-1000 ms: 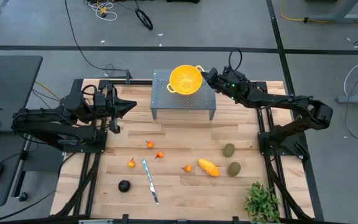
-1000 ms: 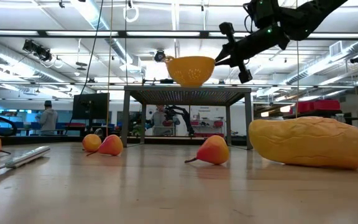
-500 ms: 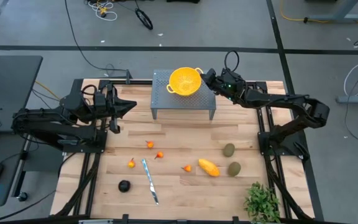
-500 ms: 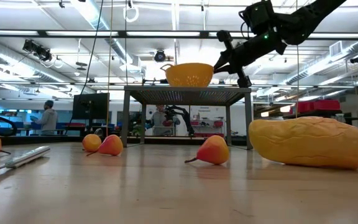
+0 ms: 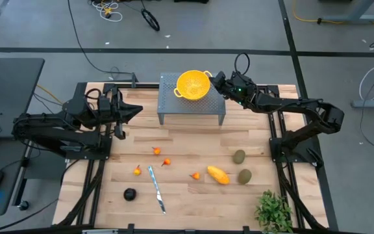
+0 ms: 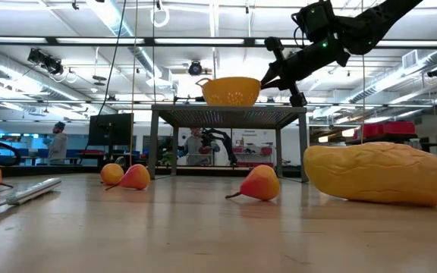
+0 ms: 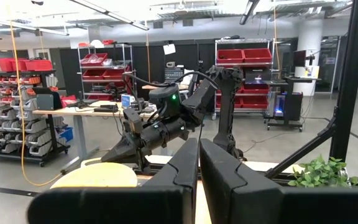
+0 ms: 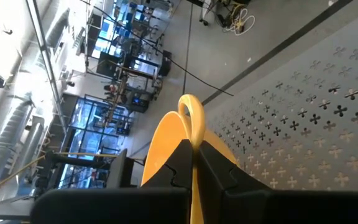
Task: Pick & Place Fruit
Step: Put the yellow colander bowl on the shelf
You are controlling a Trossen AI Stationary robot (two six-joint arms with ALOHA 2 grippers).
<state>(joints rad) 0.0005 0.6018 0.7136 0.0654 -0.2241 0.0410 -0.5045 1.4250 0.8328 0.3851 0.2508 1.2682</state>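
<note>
On the grey perforated stand (image 5: 192, 99) at the far edge of the table (image 5: 193, 140) sits a yellow colander (image 5: 193, 84), and the right pincer (image 5: 217, 80) is clenched on its side handle. Only the right wrist view shows that grip closely: both dark fingers (image 8: 178, 163) pressed together around the thin yellow loop, above the stand's cut-out pattern. The low view shows instead that the colander's base rests on the stand top, level, with the right arm reaching down to it from above.

The left pincer (image 5: 136, 109) hangs off the stand's left end, fingers shut on nothing; the left wrist view shows them closed with a hairline gap.

From overhead, the fruit lies on the wood nearer the front: four tiny orange-red pieces (image 5: 156, 151), a yellow-orange oblong fruit (image 5: 217, 175), two olive-green ovals (image 5: 239, 156) on the right, and a dark round fruit (image 5: 130, 194) at front left, possibly a plum. A silver knife (image 5: 156, 189) lies between them, and a leafy plant (image 5: 273, 210) stands at the front right corner.
</note>
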